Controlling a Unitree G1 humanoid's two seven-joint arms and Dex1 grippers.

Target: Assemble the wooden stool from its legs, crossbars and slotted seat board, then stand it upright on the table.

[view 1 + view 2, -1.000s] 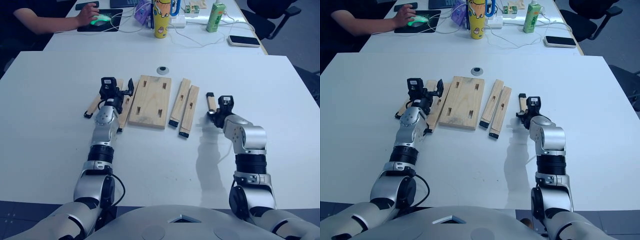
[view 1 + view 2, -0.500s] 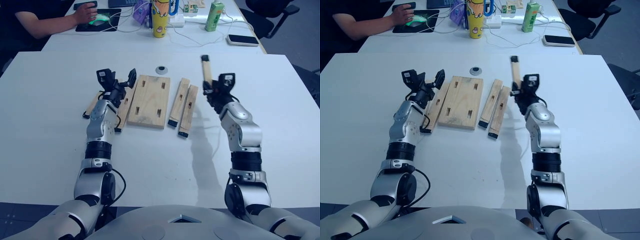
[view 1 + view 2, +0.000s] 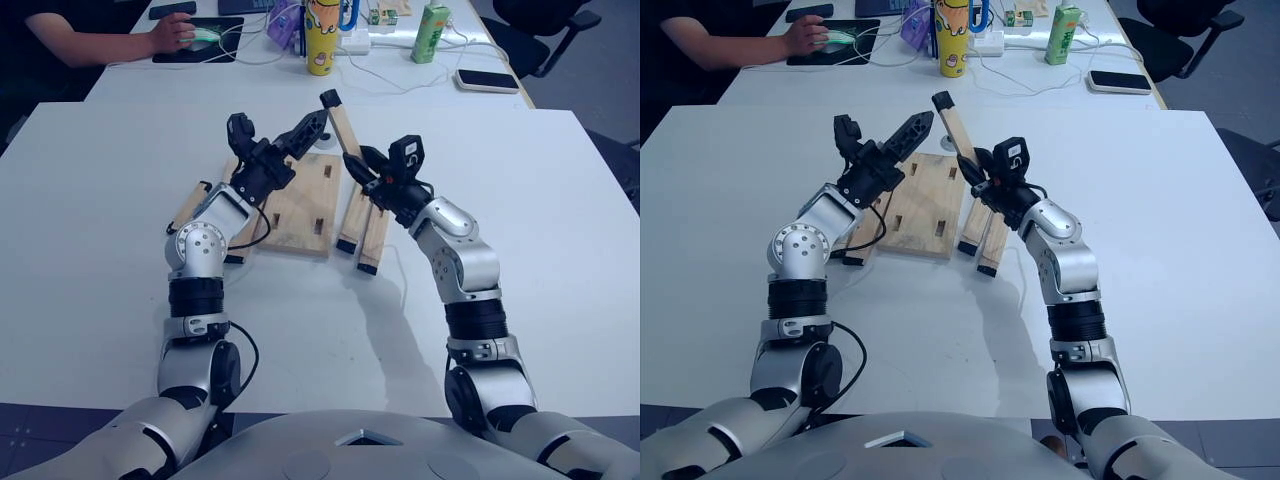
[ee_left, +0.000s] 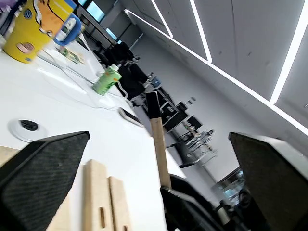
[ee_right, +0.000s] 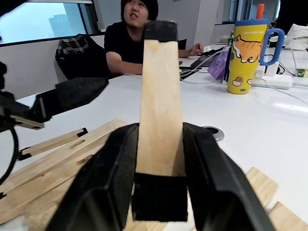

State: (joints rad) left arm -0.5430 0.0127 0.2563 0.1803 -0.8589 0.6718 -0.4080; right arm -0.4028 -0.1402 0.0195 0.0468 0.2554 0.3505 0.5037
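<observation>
Both arms have swung inward and up. We see our left gripper (image 3: 278,137) spread wide, empty, at 11 o'clock of the flat slotted seat board (image 3: 300,215); our right gripper (image 3: 362,167) clamps a pale, black-capped wooden crossbar (image 3: 343,127), tilted, at 1 o'clock.

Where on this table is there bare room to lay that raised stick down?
Right of the two slotted slats out to the table's right edge, and the near strip before the board. Crowded at the board, slats either side, stick held above.
</observation>
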